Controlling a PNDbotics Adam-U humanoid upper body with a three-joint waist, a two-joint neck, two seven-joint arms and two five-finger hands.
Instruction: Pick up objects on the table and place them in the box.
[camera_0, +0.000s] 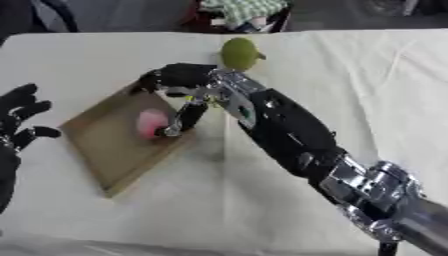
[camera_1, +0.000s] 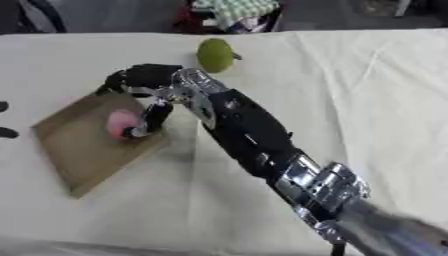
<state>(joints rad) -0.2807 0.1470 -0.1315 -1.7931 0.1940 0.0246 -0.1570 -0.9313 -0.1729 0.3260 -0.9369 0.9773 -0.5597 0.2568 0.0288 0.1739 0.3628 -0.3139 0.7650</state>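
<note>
At nine o'clock the left hand (camera_0: 19, 117) rests idle, fingers spread wide. Next comes one shallow brown box (camera_0: 103, 145), with one pink object (camera_0: 150, 122) inside. The right hand (camera_0: 179, 82) reaches over it, thumb and fingers open near the pink object. One green fruit (camera_0: 240, 53) sits at twelve o'clock on the table (camera_0: 367, 80).

One shallow brown cardboard box (camera_0: 105, 150) lies on one cream cloth-covered table (camera_0: 367, 90). One pink rounded object (camera_0: 151, 122) sits in the box. One green pear-shaped fruit (camera_0: 240, 53) stands on the cloth. Two black robot hands show: the right hand (camera_0: 179, 80) and the left hand (camera_0: 19, 117).
</note>
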